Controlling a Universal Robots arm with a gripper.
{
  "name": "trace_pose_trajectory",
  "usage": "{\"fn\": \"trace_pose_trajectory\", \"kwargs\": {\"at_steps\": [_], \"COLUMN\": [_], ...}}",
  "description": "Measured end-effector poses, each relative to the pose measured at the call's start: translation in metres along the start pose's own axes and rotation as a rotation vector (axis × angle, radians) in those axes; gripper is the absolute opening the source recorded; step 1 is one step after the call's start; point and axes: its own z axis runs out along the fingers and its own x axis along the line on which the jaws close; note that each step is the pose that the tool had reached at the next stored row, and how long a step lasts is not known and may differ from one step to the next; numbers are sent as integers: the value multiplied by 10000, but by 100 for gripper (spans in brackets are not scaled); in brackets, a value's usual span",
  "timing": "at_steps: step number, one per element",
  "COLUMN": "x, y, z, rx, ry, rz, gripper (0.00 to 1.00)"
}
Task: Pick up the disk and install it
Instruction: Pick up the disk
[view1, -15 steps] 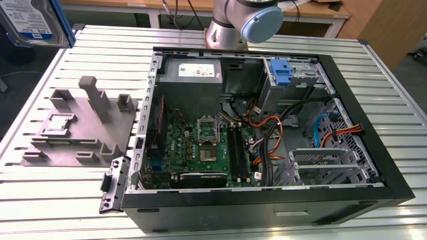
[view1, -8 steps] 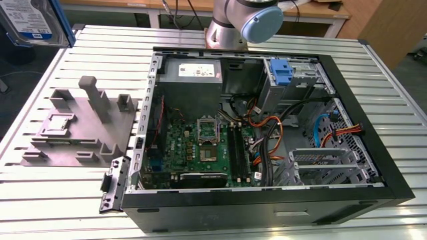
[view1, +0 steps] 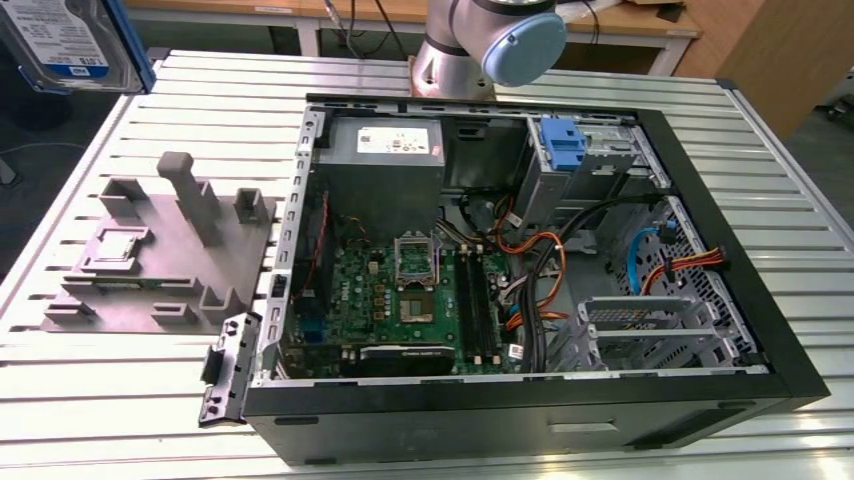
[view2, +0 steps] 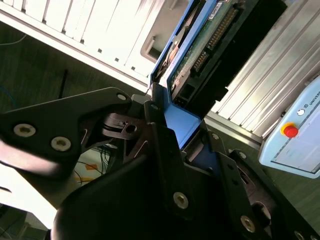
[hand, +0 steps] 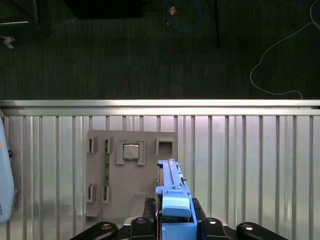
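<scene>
The disk (view1: 64, 40), silver with a white-and-blue label and blue side rails, hangs in the air at the exterior view's far upper left, beyond the table's corner. In the first wrist view I see the disk (hand: 172, 192) edge-on, held upright above the grey fixture plate (hand: 131, 195). My gripper (hand: 172, 227) is shut on its blue end. The second wrist view shows the black fingers (view2: 160, 135) clamped on the blue rail, with the disk's (view2: 210, 45) connector side facing the camera. The open computer case (view1: 507, 410) lies to the exterior view's right of the disk.
Inside the case are a power-supply box (view1: 384, 145), a motherboard (view1: 414, 300), cables and a drive bay with a blue bracket (view1: 567, 150). The grey fixture plate (view1: 160, 250) lies beside the case with a chip (hand: 131, 151) on it. A pendant with a red button (view2: 290, 131) lies nearby.
</scene>
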Motion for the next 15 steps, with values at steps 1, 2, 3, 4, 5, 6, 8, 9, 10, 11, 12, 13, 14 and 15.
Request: {"fn": "trace_pose_trajectory", "kwargs": {"at_steps": [1, 2, 3, 4, 5, 6, 8, 9, 10, 11, 12, 13, 14, 15], "x": [10, 23, 38, 51, 62, 68, 71, 72, 75, 76, 82, 90, 98, 102], "y": [0, -1, -1, -1, -1, -2, -2, -2, -3, -3, -3, -4, -5, -6], "z": [0, -1, -1, -3, -7, -13, -38, -51, -64, -76, -78, -78, -78, -78], "rx": [2, 2, 5, 8, 9, 13, 23, 28, 36, 40, 43, 43, 41, 42], "ry": [0, 0, -1, -1, 0, 1, 3, 3, 2, 2, 5, 8, 9, 9], "rz": [1, 0, 0, 0, 0, 0, 2, 2, 0, 1, -1, -1, 0, 0], "gripper": [37, 37, 37, 37, 37, 37, 37, 37, 37, 37, 37, 37, 37, 37]}}
